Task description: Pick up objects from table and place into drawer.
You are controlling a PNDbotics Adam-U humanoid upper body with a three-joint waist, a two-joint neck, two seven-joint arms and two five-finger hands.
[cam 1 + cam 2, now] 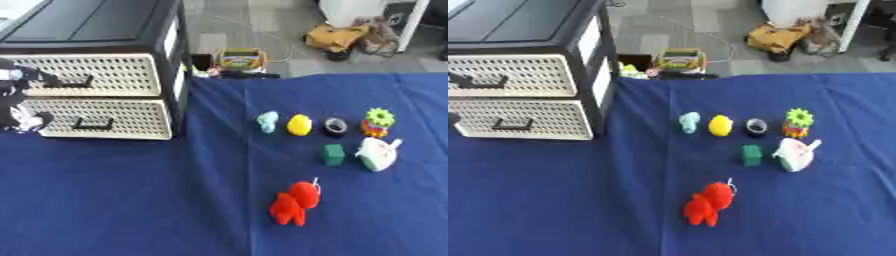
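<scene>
A black drawer cabinet (96,30) with two cream perforated drawers stands at the far left of the blue table (131,200). Both the upper drawer (96,75) and the lower drawer (105,117) are closed, each with a black handle on its front.

The robot's left hand (19,100) shows at the left edge of the left eye view, in front of the left end of the two drawer fronts; it is black and silver, and I cannot tell whether its fingers are apart or curled. The right hand shows in neither view.

To the right of the cabinet, well apart from it, the small things lie on the cloth. In a row: a pale blue piece (267,121), a yellow egg-shaped thing (299,125), a dark ring (335,127) and a green gear on an orange base (378,121). Just nearer than that row sit a green block (332,154) and a white and pink thing (378,154). Nearer still, closer to the cabinet, lies a red toy (295,202)
</scene>
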